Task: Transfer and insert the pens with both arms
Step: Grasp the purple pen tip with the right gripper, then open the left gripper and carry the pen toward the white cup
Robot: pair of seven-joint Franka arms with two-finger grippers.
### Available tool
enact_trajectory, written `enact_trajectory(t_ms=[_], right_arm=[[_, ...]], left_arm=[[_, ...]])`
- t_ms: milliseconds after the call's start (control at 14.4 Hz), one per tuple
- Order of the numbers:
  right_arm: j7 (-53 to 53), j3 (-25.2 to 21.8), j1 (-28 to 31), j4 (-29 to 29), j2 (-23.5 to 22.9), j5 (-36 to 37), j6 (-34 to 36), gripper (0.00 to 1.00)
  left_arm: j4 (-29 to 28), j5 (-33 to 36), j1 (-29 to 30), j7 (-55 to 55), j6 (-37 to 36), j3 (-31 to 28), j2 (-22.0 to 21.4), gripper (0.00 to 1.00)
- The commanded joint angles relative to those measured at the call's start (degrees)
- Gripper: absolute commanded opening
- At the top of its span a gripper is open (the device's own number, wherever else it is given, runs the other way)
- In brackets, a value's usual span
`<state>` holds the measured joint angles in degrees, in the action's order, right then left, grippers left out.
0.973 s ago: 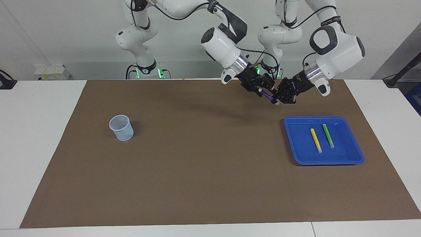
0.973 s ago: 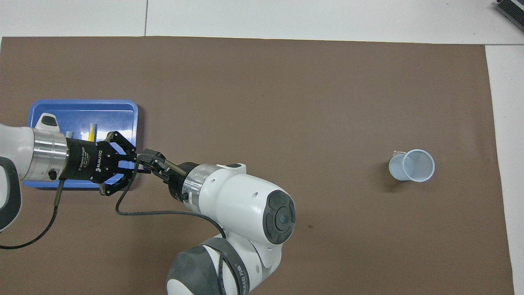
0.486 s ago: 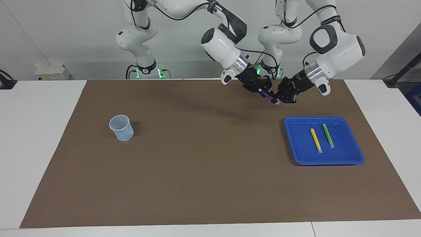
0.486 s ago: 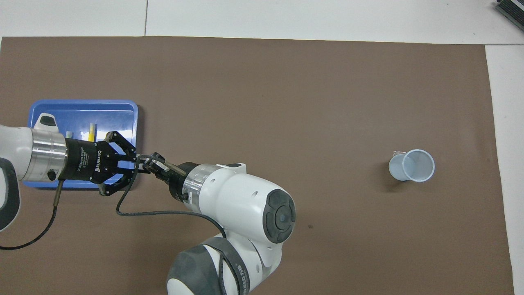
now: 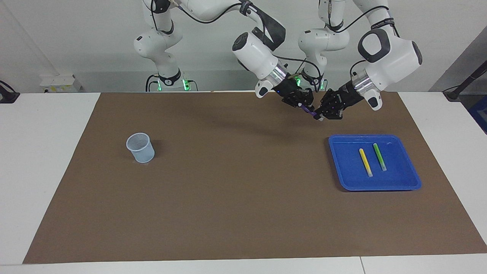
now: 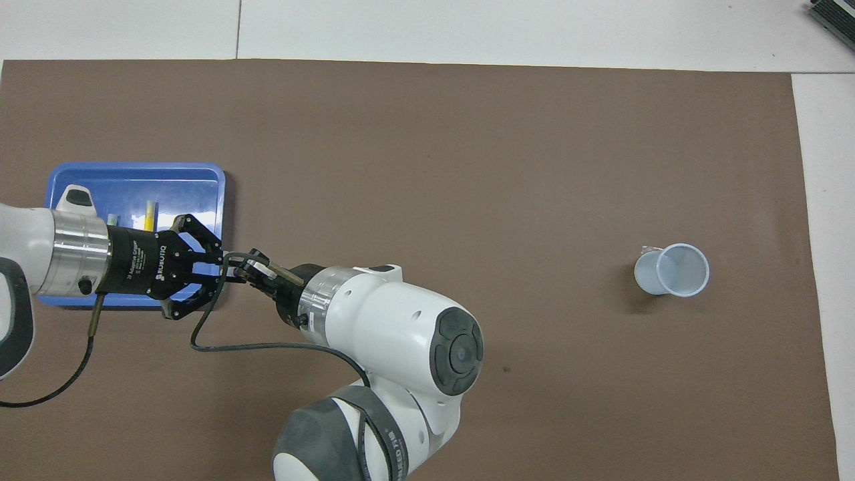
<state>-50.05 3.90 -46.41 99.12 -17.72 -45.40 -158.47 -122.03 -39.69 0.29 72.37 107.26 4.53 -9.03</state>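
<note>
Handover in mid-air shows in the facing view: the left gripper (image 5: pixel 319 113) and the right gripper (image 5: pixel 306 106) are both clenched on the purple pen (image 5: pixel 311 112), over the brown mat (image 5: pixel 228 182) just beside the blue tray (image 5: pixel 374 185), where the yellow pen (image 5: pixel 365 162) and green pen (image 5: pixel 379 156) lie. Well apart, toward the right arm's end, stands the cup (image 5: pixel 140 147). If either arm pulls before one releases, the pen could twist or drop. In the overhead view the grippers hide the purple pen, and the left gripper (image 6: pixel 222 259) covers most of both tray pens.
</note>
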Motion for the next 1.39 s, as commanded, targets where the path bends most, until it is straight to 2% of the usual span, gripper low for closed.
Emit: enact_trajectory(t_ms=[0, 139, 347, 486, 695, 834, 1111, 1320], right_arm=[[1.80, 0.23, 1.06, -0.24, -0.13, -0.57, 0.79, 0.00], [1.80, 0.23, 1.06, -0.24, -0.13, -0.57, 0.79, 0.00], [1.88, 0.14, 1.06, -0.24, -0.13, -0.57, 0.88, 0.00], [3.80, -0.03, 1.06, 0.20, 0.22, -0.39, 2.27, 0.00], [9.77, -0.39, 3.68, 0.55, 1.80, 0.65, 9.73, 0.00], [13.64, -0.39, 7.02, 0.47, 3.12, 5.12, 17.45, 0.00], [21.38, -0.39, 13.00, 0.46, 7.42, 15.66, 34.49, 0.00], [31.55, -0.21, 18.62, 0.38, 11.72, 25.24, 48.91, 0.00]], left_arm=[[-1.80, -0.74, -0.82, 0.58, 0.32, -0.31, -2.13, 0.00], [-1.80, -0.65, -1.87, -0.38, 1.02, -0.22, -2.39, 0.68], [-1.80, -0.65, -1.96, -0.48, 1.38, -0.31, -2.92, 0.87], [-1.80, -0.65, -1.44, -0.48, 1.29, -0.31, -3.27, 0.87], [-1.80, -0.39, -1.17, -4.14, 1.29, -0.40, -3.27, 0.87], [-1.80, 0.57, -0.73, -12.74, 0.94, -0.57, -3.27, 0.87], [-1.63, 9.17, 2.43, -30.14, -1.43, -0.57, -3.27, 0.86], [-1.37, 16.28, 2.70, -42.45, -0.82, -0.57, -3.10, 0.85]])
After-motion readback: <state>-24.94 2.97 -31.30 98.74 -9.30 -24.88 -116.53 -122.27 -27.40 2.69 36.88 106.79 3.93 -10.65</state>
